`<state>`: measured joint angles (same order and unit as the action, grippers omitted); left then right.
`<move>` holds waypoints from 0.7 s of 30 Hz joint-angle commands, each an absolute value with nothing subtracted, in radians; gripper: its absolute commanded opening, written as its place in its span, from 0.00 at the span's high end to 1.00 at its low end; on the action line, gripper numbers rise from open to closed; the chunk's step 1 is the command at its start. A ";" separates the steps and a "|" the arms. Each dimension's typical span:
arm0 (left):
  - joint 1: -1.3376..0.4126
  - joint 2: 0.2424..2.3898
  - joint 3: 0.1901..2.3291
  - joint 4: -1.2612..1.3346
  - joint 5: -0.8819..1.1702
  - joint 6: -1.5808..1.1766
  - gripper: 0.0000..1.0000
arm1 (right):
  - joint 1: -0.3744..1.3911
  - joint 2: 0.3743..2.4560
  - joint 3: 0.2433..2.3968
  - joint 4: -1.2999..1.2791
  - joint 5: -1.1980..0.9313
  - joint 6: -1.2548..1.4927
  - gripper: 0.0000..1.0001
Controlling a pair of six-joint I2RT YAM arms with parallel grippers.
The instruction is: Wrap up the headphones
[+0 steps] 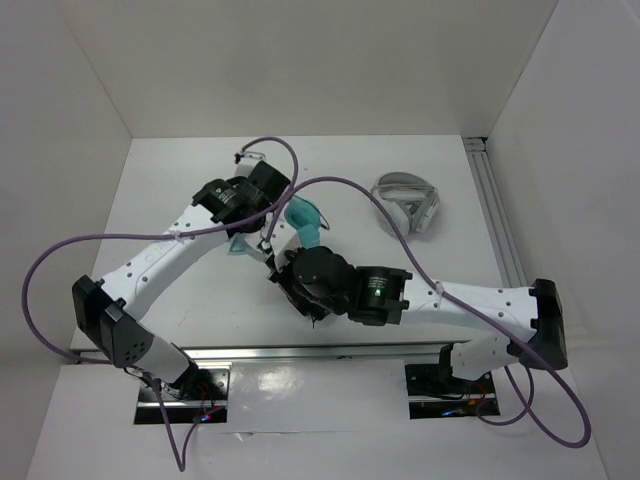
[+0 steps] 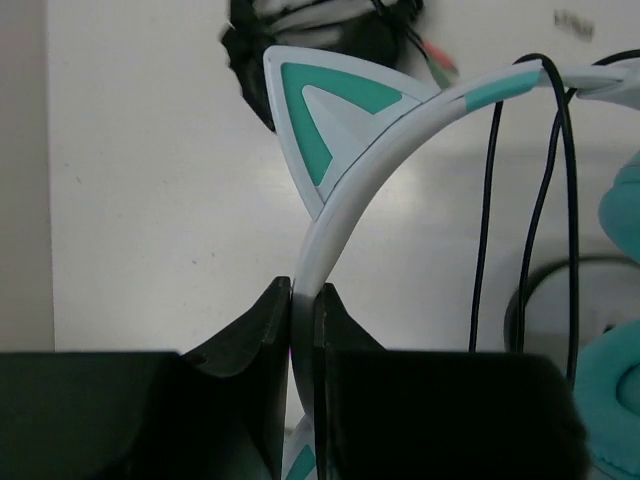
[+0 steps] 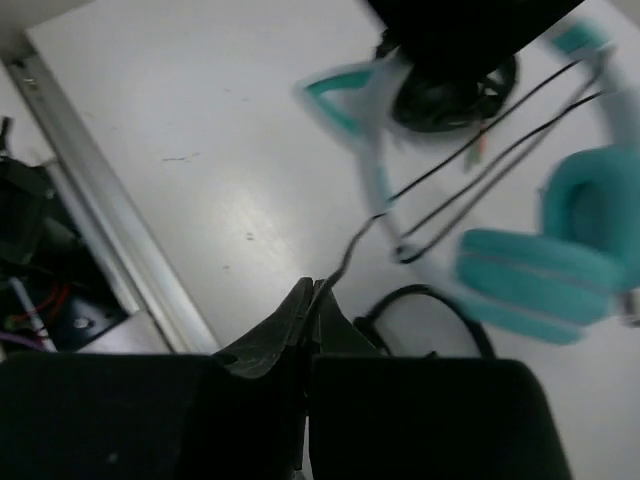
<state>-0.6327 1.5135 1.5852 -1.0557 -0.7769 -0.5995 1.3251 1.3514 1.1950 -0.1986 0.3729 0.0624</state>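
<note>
The headphones [image 1: 306,222] hang between both arms near the table's middle, teal ear cups [image 3: 540,280] low. My left gripper [image 2: 302,300] is shut on the pale headband [image 2: 345,215], just below a pointed cat ear [image 2: 330,120]. Strands of the thin black cable [image 2: 488,230] hang over the band to the right of that grip. My right gripper [image 3: 313,292] is shut on the cable [image 3: 360,235], which runs up from its fingertips toward the headband. In the top view both grippers are hidden under their wrists.
Grey-white headphones [image 1: 408,203] lie at the back right. Small black headphones [image 3: 450,95] sit on the table below the teal pair. An aluminium rail [image 1: 497,225] runs along the right edge, another [image 3: 110,230] along the near edge. White walls enclose the table.
</note>
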 commanded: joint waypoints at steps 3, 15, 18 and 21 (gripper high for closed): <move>-0.664 1.370 1.391 -0.919 -0.585 -0.428 1.00 | 1.341 1.362 1.351 -0.481 0.701 -0.127 1.00; -0.796 1.171 1.193 -0.888 -0.268 -0.377 1.00 | 1.359 1.301 1.160 -0.310 0.948 -0.371 0.99; -0.860 1.149 1.193 -0.928 -0.284 -0.412 1.00 | 1.306 1.282 1.135 -0.227 0.927 -0.429 0.96; -0.894 1.131 1.174 -0.943 -0.304 -0.436 1.00 | 1.260 1.293 1.135 -0.189 0.898 -0.471 0.94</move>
<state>-0.8413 1.1831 1.1793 -0.9035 -0.3237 -0.4339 1.3422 1.3262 1.1309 -0.3374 0.8169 -0.4004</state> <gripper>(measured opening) 0.216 0.057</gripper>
